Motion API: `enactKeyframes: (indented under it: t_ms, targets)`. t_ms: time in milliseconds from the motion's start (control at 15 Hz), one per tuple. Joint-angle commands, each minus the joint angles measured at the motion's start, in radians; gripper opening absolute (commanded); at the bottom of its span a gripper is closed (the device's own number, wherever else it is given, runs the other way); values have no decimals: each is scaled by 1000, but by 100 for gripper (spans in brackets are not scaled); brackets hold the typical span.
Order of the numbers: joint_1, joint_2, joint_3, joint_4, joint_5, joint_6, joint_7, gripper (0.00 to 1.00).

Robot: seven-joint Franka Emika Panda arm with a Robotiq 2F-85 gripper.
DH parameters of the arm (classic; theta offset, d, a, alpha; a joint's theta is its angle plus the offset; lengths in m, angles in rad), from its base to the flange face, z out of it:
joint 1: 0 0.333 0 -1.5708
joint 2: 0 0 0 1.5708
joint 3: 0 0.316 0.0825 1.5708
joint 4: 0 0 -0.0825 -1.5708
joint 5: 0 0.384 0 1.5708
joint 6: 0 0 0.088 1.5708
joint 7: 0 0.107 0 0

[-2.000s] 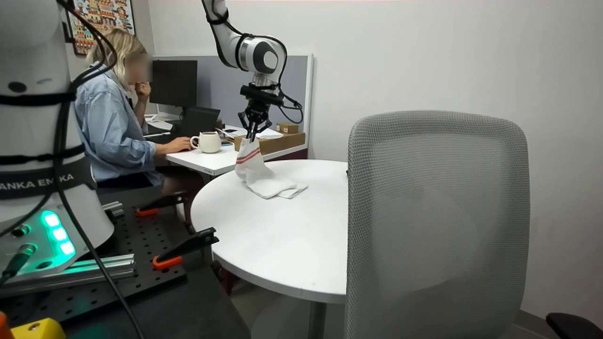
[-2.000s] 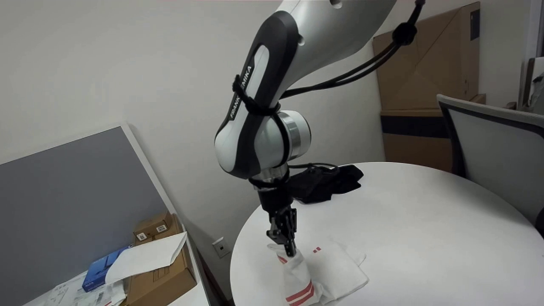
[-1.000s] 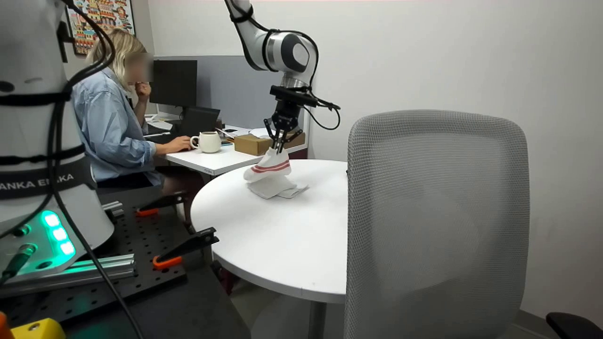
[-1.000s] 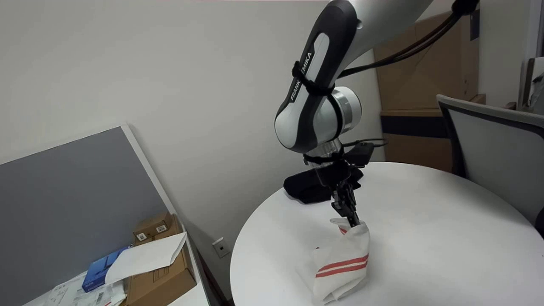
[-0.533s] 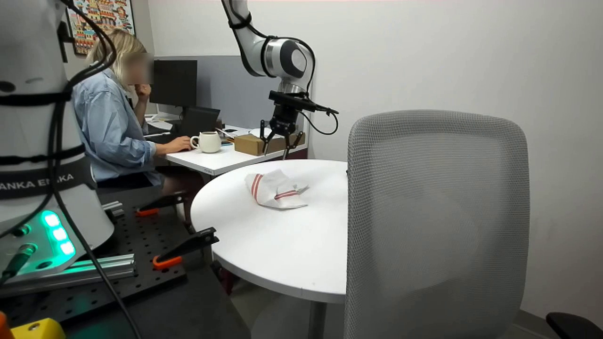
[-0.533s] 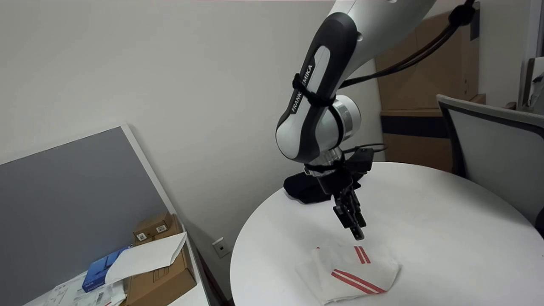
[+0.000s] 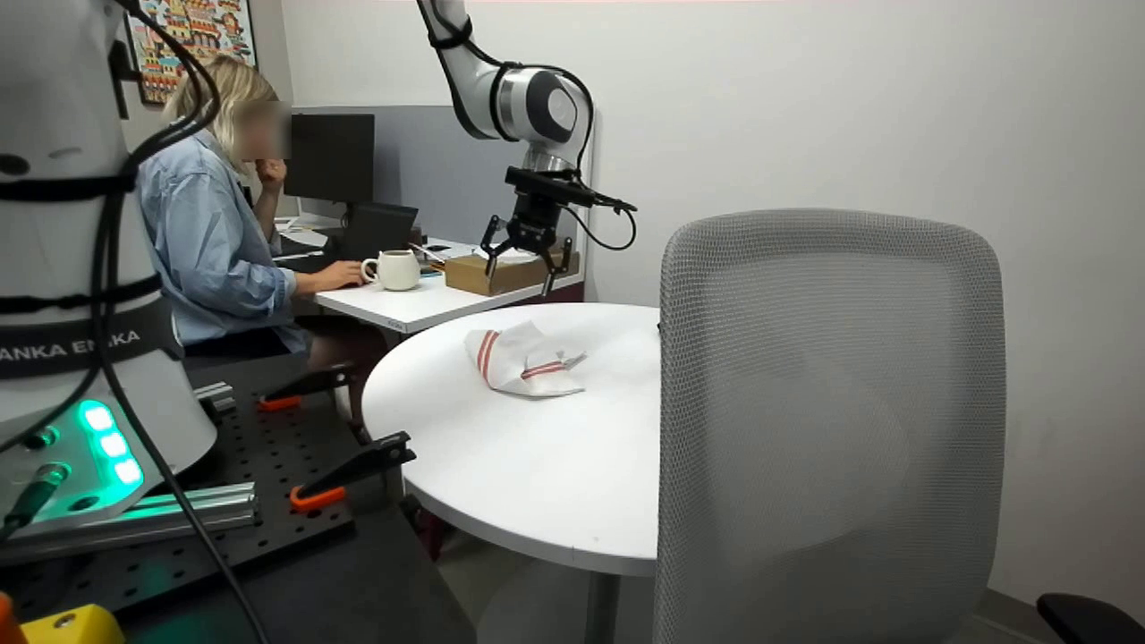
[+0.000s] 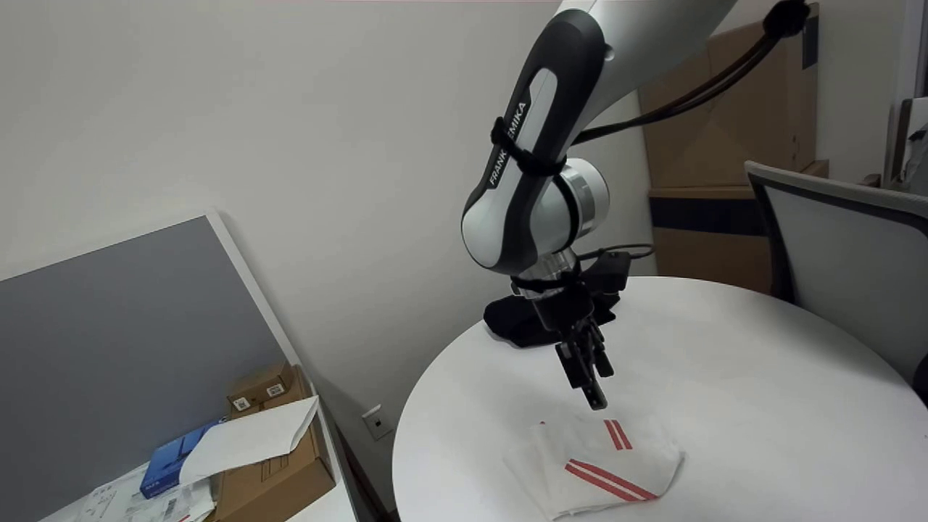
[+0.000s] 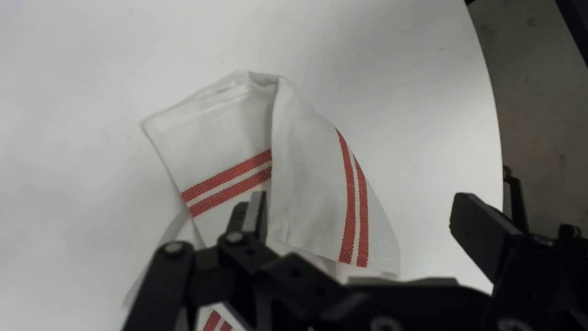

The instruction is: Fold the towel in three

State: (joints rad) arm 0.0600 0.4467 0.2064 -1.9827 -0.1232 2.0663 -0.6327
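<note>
Work surface: round white table (image 7: pixel 501 456), below the gripper (image 7: pixel 518 283); a dark bundle (image 8: pixel 523 319) lies on it, past the gripper in an exterior view.
Chair (image 7: pixel 832 402): well apart from the gripper.
Gripper state: fingers (image 9: pixel 482 234) spread wide, holding nothing, tips clear of the cloth.
Towel (image 9: pixel 305 184) position: on the table, under the gripper, touching neither finger.
Towel condition: loosely folded; a flap lies aslant, its red stripes out of line with those beside it. Layer count cannot be made out.
Step in hand: judged to be just after a fold; the fold in three does not appear square.
Next move: should call for rising away from the towel, leaving it as it lies.
Caution: too deep a pinch would likely drag the lower layers.
</note>
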Motion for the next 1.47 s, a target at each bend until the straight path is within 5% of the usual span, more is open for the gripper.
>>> enactKeyframes:
  t_ms: [0, 267, 800, 1000, 1067, 1400]
  targets:
    - [-2, -91, 29, -76, 109, 39, 41, 100]
    - [-6, -230, 37, -210, 278, 146, 129, 100]
    - [22, -637, -42, -537, 125, 196, 484, 100]
    - [12, -802, -87, -654, 185, 198, 541, 100]
    - [26, -663, -77, -546, 147, 172, 511, 100]
    - [23, -791, -103, -638, 165, 172, 528, 100]
